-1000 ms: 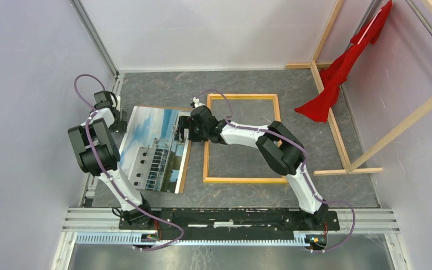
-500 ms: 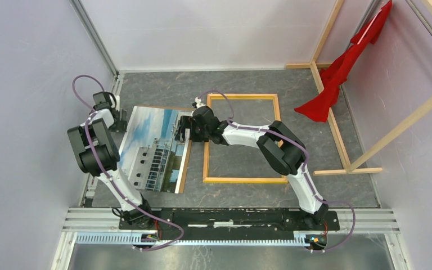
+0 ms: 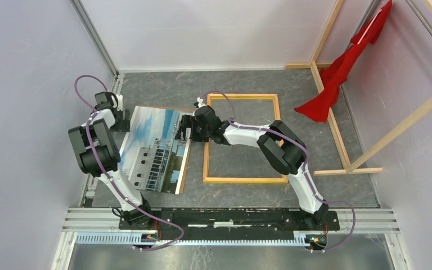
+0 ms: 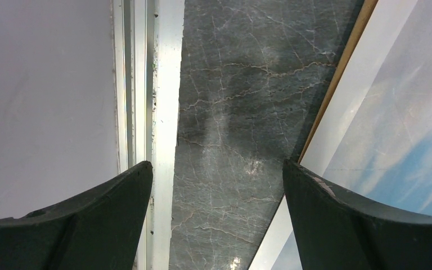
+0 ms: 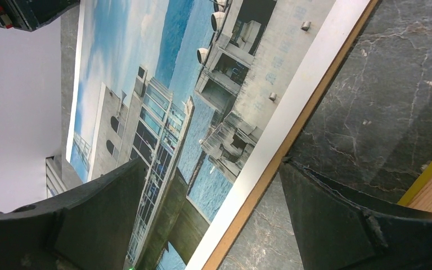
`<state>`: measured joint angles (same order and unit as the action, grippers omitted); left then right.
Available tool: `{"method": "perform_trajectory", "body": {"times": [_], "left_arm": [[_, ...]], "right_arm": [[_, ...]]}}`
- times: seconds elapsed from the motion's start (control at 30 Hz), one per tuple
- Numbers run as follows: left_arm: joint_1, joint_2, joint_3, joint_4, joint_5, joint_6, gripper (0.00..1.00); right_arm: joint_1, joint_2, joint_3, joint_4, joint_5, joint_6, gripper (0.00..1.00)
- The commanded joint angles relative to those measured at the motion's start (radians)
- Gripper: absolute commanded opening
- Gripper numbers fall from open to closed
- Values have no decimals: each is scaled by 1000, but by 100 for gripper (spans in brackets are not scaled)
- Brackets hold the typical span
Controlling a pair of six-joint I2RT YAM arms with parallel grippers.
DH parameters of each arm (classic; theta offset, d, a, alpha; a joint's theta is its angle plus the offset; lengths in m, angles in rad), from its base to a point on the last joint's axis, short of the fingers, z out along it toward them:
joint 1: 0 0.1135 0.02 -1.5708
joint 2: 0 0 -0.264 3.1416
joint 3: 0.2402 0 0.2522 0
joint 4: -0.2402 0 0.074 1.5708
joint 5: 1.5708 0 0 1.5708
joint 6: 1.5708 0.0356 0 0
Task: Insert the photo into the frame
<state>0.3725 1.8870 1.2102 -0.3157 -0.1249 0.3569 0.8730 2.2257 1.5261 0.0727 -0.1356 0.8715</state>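
Observation:
The photo (image 3: 152, 146), a white building against blue sky, lies face up on a brown backing sheet at the table's left. The frame (image 3: 244, 180) lies flat just right of it, and the table shows through its opening. My left gripper (image 3: 125, 119) is open and empty over bare table at the photo's far-left edge (image 4: 394, 112); one finger (image 4: 360, 225) overlaps the photo's border. My right gripper (image 3: 183, 129) is open and straddles the photo's right edge (image 5: 202, 84) and the brown backing edge (image 5: 292, 140), gripping nothing. A corner of the frame (image 5: 430, 177) shows beside its right finger (image 5: 349, 219).
Bare wooden beams (image 3: 337, 135) stand at the right with a red cloth (image 3: 337, 73) hung on them. A metal rail (image 4: 163, 112) and the white wall run close along the left gripper's side. The arm bases sit on the rail at the near edge.
Both grippers have shifted only slightly at the photo's edges. The photo has shifted slightly to the right, and the frame has not moved.

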Motion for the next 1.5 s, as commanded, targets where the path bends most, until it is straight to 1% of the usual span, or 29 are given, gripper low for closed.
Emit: {"method": "perform_trajectory", "body": {"times": [0.0, 0.17, 0.3, 0.43, 0.57, 0.73, 0.9, 1.1, 1.33, 1.47], "left_arm": [[-24, -28, -39, -64, 58, -31, 92], [-49, -62, -60, -64, 56, -30, 92], [-55, -79, -70, -56, 42, -25, 92], [-55, -79, -63, -43, 3, -11, 92], [-56, -81, -54, -47, 3, -7, 92], [-56, -76, -57, -46, 7, -4, 92], [-57, -68, -68, -42, 8, 1, 92], [-69, -58, -75, -42, 6, 5, 92], [-88, -52, -96, -34, -14, 19, 91], [-91, -47, -105, -31, -14, 21, 91]], "right_arm": [[10, 57, -67, -142, -34, 21, 98], [-1, 54, -82, -130, -45, 32, 98], [-31, 13, -124, -109, -29, 25, 98], [-55, 28, -46, -192, 24, -30, 98], [-62, 69, 35, -267, 63, -57, 98], [-68, 77, 22, -266, 91, -54, 98], [-85, 110, 78, -294, 129, -54, 98], [-97, 144, 109, -267, 129, -24, 98], [-99, 179, 126, -217, 126, 19, 92], [-97, 173, 106, -166, 108, 36, 87]]}}
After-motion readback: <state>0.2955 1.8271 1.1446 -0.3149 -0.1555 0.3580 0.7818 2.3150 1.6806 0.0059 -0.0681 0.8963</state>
